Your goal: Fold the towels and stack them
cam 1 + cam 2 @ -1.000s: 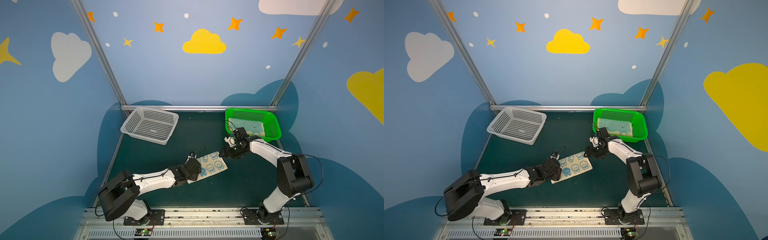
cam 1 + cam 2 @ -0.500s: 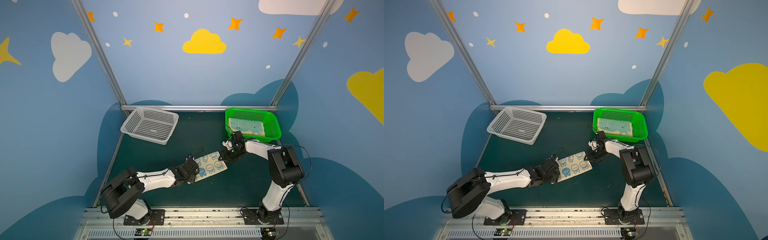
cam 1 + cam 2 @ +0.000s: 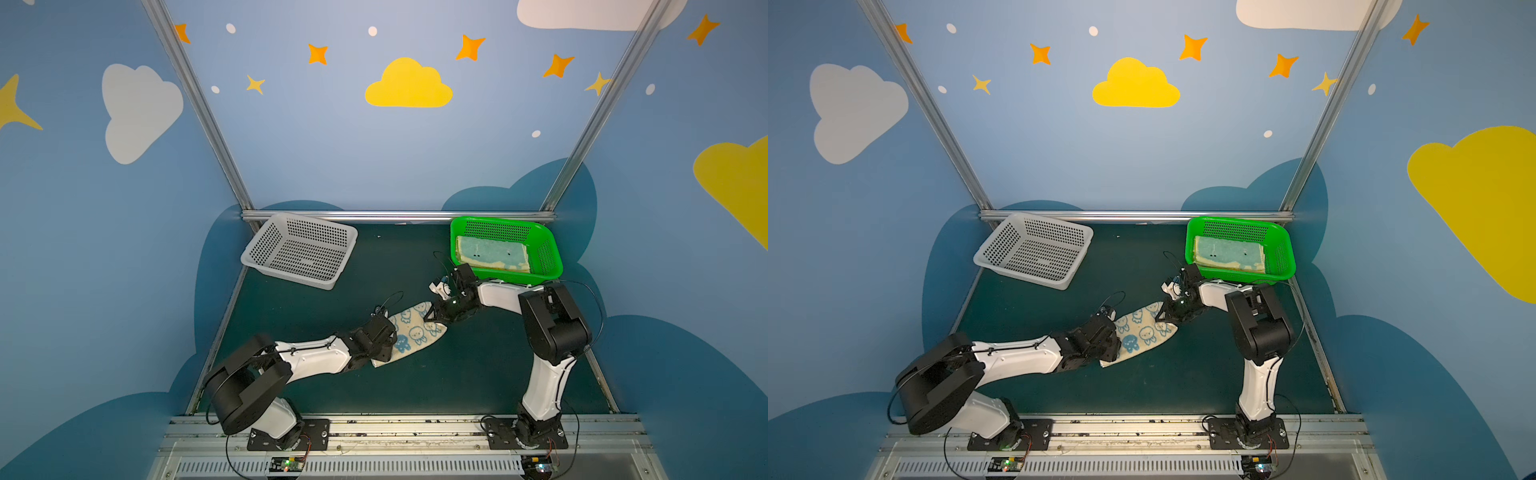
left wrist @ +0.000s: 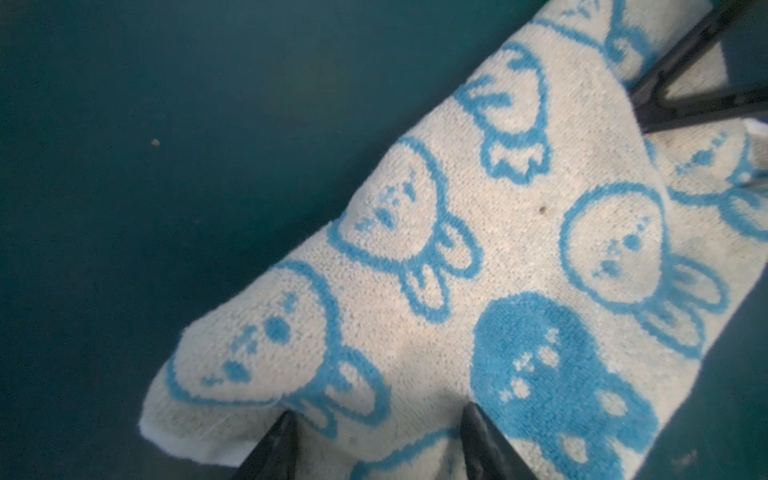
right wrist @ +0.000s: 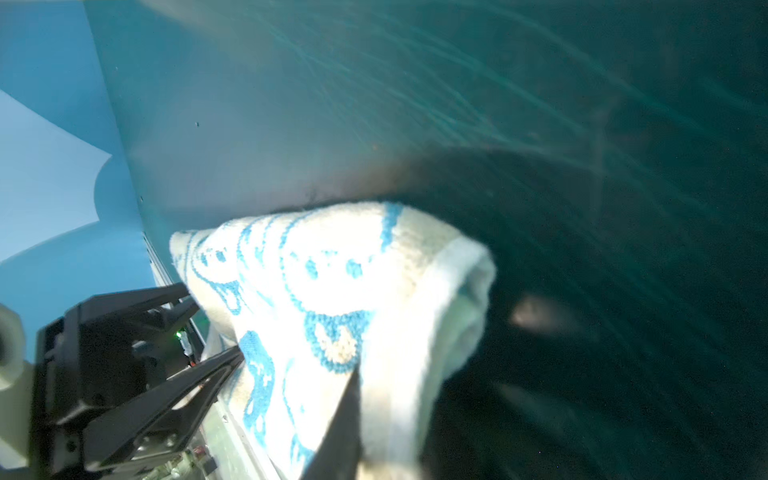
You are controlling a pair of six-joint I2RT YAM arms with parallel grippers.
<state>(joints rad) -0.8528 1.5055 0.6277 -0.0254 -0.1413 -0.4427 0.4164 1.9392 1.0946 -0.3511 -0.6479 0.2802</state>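
Since a second earlier, our right gripper (image 3: 431, 318) had stayed at the far right end of the rabbit towel (image 3: 415, 332). Its jaws had drawn together on that corner. The right wrist view showed the hem bunched and lifted against one finger (image 5: 343, 411), so we judged it a real pinch rather than a touch.

Our left gripper (image 4: 378, 424) sat at the towel's near left end with its jaws partly apart. Both fingertips (image 4: 473, 419) rested on the cloth without gathering any, which we read as pinning that end so the towel would not slide.

The rabbit towel lay slantwise on the dark table (image 3: 478, 374), mid-scene between the two arms. A folded towel (image 3: 490, 253) already lay flat in the green basket at far right, which we took for the stack. The white basket (image 3: 266, 249) at far left held nothing we could see. We judged the fold itself already made.
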